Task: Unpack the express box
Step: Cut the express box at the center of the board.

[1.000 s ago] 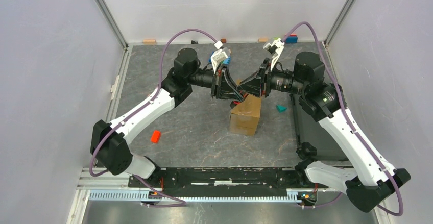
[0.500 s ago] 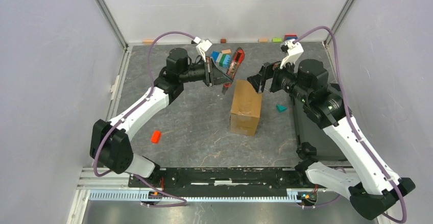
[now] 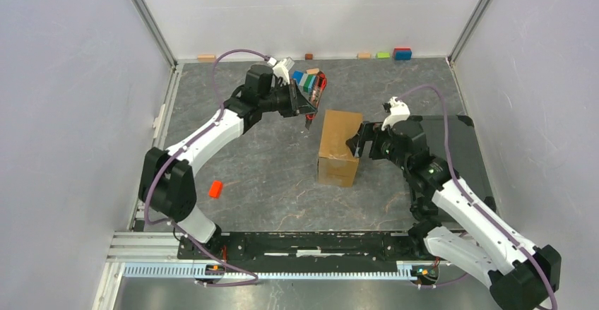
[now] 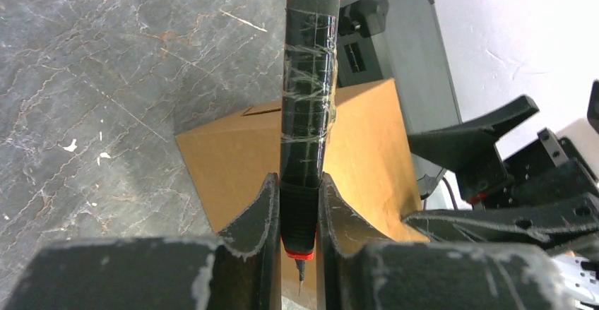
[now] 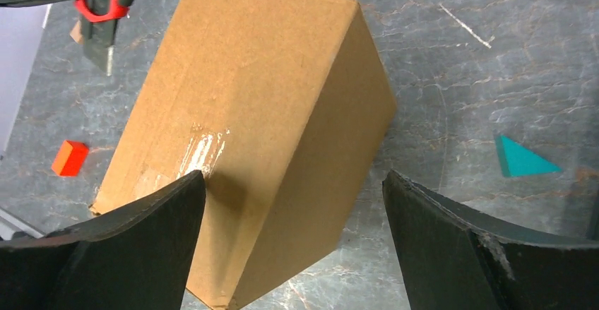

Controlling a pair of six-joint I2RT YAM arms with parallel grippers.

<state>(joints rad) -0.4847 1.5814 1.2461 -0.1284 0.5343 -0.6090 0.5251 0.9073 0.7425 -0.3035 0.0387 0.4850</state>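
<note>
One brown express box (image 3: 339,144), one black-and-red cutter (image 4: 309,98), one black tray (image 3: 463,140), one red block (image 3: 215,188), one teal wedge (image 5: 523,158), one blue-green block cluster (image 3: 304,78).

Left arm (image 3: 205,140) and right arm (image 3: 470,207) wear white shells, black joints. Purple cables (image 3: 244,50) trail each. Right gripper (image 5: 293,176): matte black fingers (image 5: 141,253).
</note>
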